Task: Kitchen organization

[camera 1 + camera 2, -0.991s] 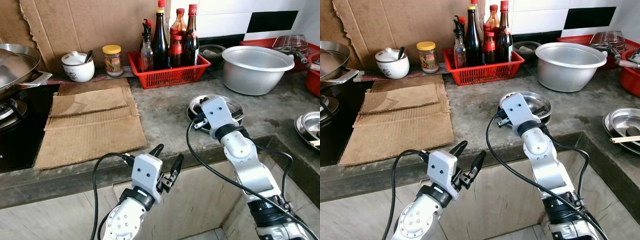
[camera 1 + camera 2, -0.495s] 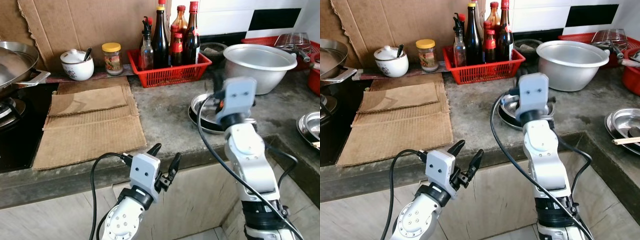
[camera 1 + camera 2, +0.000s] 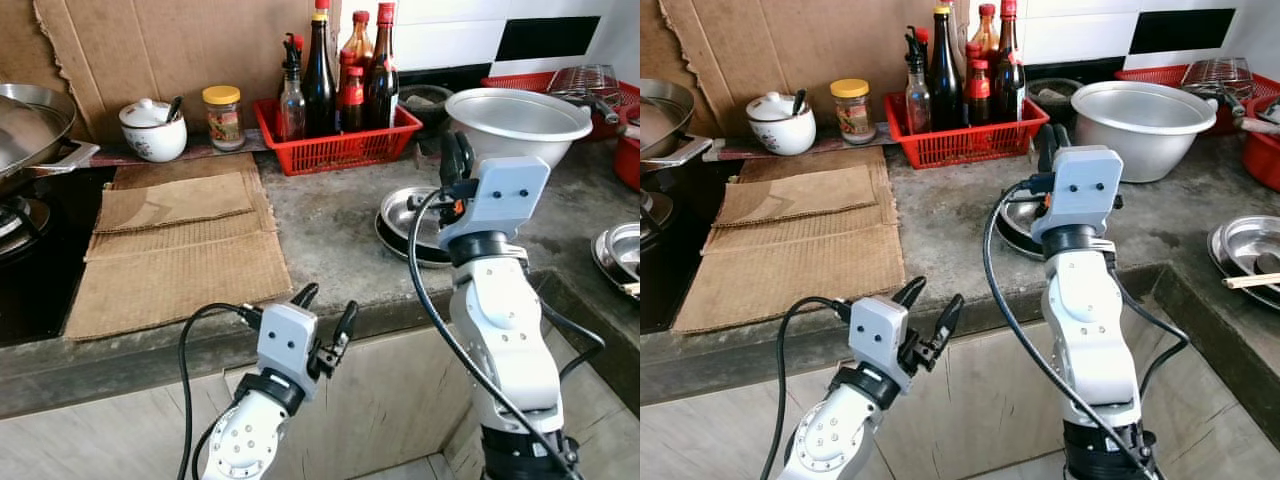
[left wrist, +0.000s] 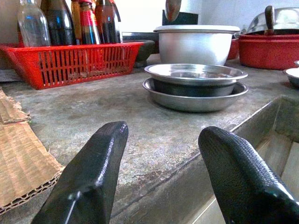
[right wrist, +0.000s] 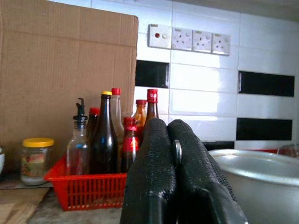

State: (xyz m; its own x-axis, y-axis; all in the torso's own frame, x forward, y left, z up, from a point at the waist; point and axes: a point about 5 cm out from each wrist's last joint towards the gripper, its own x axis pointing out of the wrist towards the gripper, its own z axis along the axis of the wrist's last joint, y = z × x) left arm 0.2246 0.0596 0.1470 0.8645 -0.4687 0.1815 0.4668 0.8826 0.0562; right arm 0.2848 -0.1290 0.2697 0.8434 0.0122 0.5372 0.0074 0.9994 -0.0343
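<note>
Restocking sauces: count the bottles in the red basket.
8, all upright in the red basket: clear pourer bottle, red-capped bottle behind it, tall yellow-capped bottle, pale bottle behind that, amber bottle, two small red-capped bottles, dark red-capped bottle. More may be hidden.
</note>
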